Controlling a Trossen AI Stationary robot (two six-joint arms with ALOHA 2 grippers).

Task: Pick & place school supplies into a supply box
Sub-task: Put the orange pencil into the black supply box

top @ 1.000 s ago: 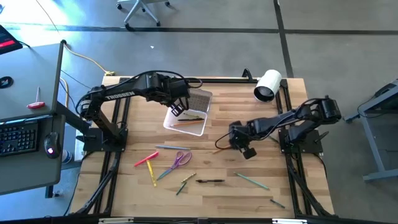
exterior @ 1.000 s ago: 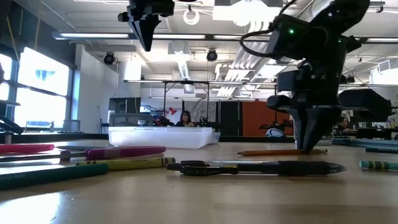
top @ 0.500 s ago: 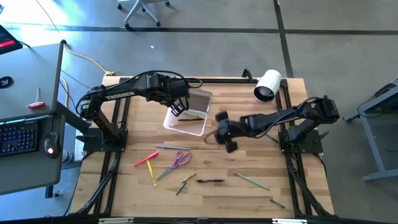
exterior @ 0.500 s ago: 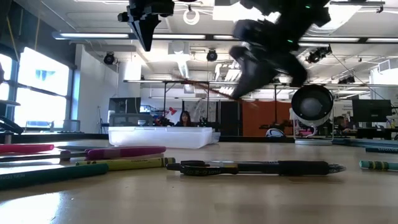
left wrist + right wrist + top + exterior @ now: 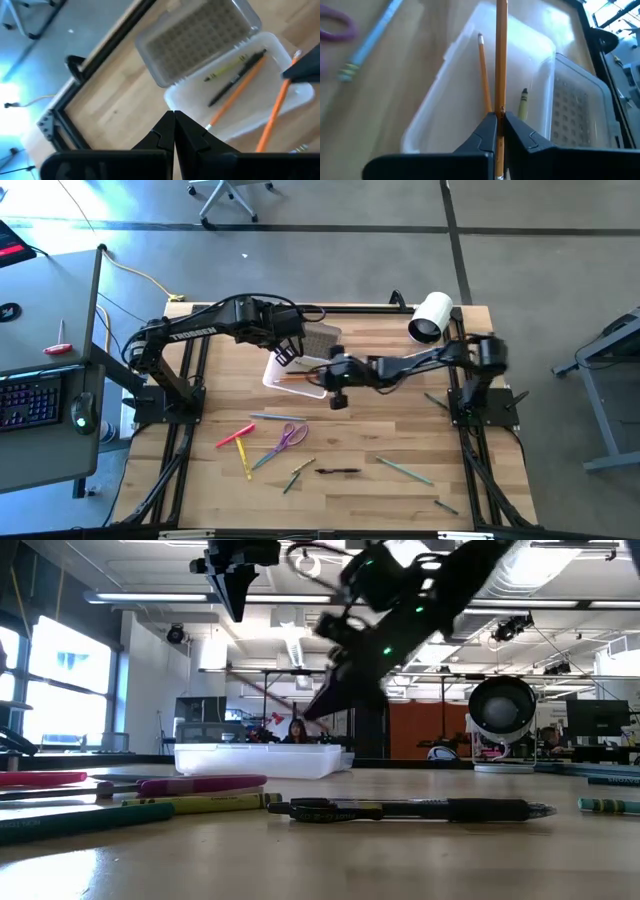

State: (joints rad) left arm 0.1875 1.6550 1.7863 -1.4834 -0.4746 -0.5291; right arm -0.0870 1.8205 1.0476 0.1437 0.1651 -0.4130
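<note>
The supply box (image 5: 298,376) is clear plastic and stands at the table's far middle with its ribbed lid (image 5: 322,340) open. Inside lie an orange pencil (image 5: 482,75), a yellow-green crayon (image 5: 226,70) and a black pen (image 5: 235,82). My right gripper (image 5: 498,116) hovers at the box's right rim (image 5: 327,370), shut on another orange pencil (image 5: 501,50). My left gripper (image 5: 285,357) hangs shut above the box (image 5: 174,114), with nothing between its fingers. More school supplies lie flat on the near half of the table: a pink marker (image 5: 237,435), purple scissors (image 5: 292,435) and a black pen (image 5: 338,471). My right gripper pinches the orange pencil's shaft (image 5: 499,111) between its two fingers. The pencil lies across the fingers, and most of its length sticks out to one side of the fingertips. The fingers come slanting down from the table's right. The pencil is clear of the table and reaches out over the open box.
A large white roll (image 5: 431,317) lies at the far right corner. Green pencils (image 5: 405,470) lie near the front right. A blue pencil (image 5: 278,417) and a yellow one (image 5: 246,460) lie by the scissors. A desk with a keyboard (image 5: 30,400) stands left of the table.
My right gripper has lifted the orange pencil off the table's middle. It carried the pencil up and toward the far left, to the box. The gripper has tipped from pointing steeply down to a shallower slant. The pencil lay on the table then and now hangs over the box.
</note>
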